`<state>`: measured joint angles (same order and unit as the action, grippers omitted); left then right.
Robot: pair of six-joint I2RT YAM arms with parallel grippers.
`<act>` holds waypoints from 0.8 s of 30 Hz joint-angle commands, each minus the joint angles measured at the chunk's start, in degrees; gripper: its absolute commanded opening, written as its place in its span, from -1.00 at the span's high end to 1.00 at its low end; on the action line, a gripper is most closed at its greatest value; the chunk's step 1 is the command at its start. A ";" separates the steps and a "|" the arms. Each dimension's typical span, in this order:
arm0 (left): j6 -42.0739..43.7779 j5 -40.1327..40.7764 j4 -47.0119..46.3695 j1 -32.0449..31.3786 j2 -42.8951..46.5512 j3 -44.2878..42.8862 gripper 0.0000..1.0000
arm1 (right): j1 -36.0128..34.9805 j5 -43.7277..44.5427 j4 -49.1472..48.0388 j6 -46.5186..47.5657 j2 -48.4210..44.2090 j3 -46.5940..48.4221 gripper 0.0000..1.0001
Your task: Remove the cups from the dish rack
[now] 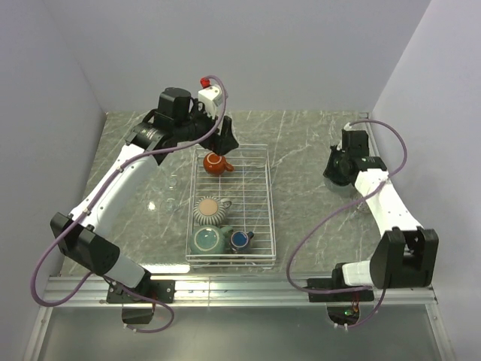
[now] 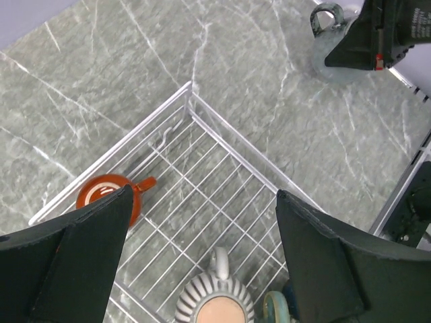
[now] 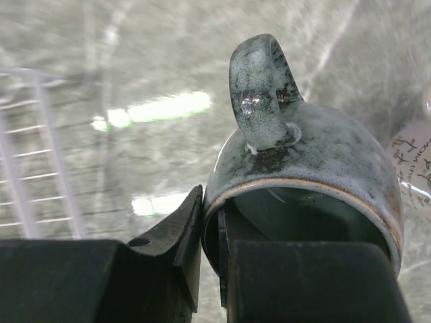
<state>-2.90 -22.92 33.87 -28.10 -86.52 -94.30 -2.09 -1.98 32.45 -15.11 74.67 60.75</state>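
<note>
Four cups are left in the dish rack (image 1: pixel 269 197): red-brown mug (image 1: pixel 216 163) at its far end, ribbed cup (image 1: pixel 210 209) mid-rack, teal mug (image 1: pixel 206 241) and dark-blue cup (image 1: pixel 240 239) at the near end; left gripper (image 1: pixel 225 143) hangs above, wide and empty; right gripper (image 3: pixel 212 232) pinches the wall of a fifth mug (image 3: pixel 316 161) near the right edge of the table (image 1: pixel 301 143).

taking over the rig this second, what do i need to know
Left gripper: open, above the far end of the rack, near the red mug.
Right gripper: shut on the rim of a grey mug, outside the rack to its right.
Done: that grey mug is out.
Left: red mug, ribbed cup, teal mug and blue cup, all in the rack.
</note>
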 commanded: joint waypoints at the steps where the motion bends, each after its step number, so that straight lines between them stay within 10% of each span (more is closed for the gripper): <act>1: 2.28 0.77 -0.64 -0.20 3.11 1.22 -0.83 | 1.82 0.40 -0.73 3.60 2.75 3.93 1.00; 24: 7.38 0.59 1.11 -0.29 2.23 0.79 -0.82 | 8.85 -2.06 -3.62 5.53 16.03 0.51 1.00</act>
<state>2.85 -22.52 34.83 -28.12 -85.56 -92.20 6.20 -5.39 32.60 -10.96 91.02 60.40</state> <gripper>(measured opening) 0.915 0.151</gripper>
